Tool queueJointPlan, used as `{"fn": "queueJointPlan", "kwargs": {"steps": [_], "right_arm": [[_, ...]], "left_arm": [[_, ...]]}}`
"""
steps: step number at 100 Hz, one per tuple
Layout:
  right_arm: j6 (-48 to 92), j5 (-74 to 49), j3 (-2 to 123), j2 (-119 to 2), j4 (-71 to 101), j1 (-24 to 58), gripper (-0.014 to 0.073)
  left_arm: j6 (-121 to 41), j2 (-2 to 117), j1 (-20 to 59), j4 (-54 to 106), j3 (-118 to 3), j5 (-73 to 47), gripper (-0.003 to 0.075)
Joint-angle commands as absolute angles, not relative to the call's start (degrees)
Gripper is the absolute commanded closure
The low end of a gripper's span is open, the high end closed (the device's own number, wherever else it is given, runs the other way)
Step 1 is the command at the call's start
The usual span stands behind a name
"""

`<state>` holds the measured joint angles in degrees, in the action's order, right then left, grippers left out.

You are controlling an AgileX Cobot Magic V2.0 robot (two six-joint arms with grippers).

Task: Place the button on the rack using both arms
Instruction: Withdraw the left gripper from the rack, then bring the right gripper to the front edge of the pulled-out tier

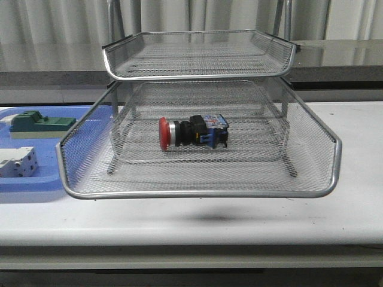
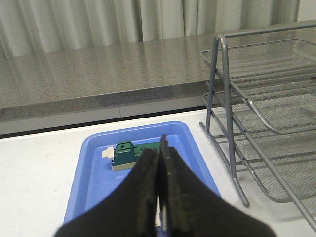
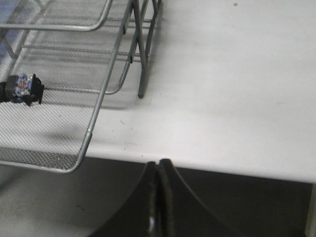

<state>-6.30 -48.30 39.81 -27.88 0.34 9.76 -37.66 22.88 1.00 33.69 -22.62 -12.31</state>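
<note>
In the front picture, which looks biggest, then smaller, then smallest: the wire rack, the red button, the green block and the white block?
1. rack, by far
2. green block
3. button looks about alike, so unsure
4. white block, though the picture's edge cuts it off

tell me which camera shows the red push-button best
The front view: the red-headed push-button with black body and blue rear block lies whole on its side in the silver wire-mesh rack. The right wrist view catches only its rear end; the left wrist view misses it.
</note>
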Motion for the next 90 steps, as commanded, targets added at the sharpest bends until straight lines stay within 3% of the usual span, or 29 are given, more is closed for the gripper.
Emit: {"fn": "queueJointPlan", "kwargs": {"steps": [1, 21, 50, 73, 90], "right_arm": [[-6.05, -41.31, 40.93, -30.70, 1.32, 9.59, 0.0663], [1.46, -39.17, 40.93, -39.99, 6.53, 9.71, 0.0663], [26.14, -38.03, 40.98, -54.40, 21.23, 11.32, 0.0663], [42.86, -37.98, 40.98, -62.16, 28.32, 19.70, 0.0663], [46.94, -37.91, 40.98, -66.21, 28.54, 27.41, 0.0663]], "left_arm": [[-37.10, 23.15, 0.93, 34.77, -24.23, -7.89, 0.0740], [-37.10, 23.15, 0.93, 34.77, -24.23, -7.89, 0.0740], [-37.10, 23.15, 0.93, 34.77, -24.23, -7.89, 0.0740], [-37.10, 23.15, 0.93, 34.77, -24.23, -7.89, 0.0740], [-37.10, 23.15, 0.93, 34.77, -24.23, -7.89, 0.0740]]}}
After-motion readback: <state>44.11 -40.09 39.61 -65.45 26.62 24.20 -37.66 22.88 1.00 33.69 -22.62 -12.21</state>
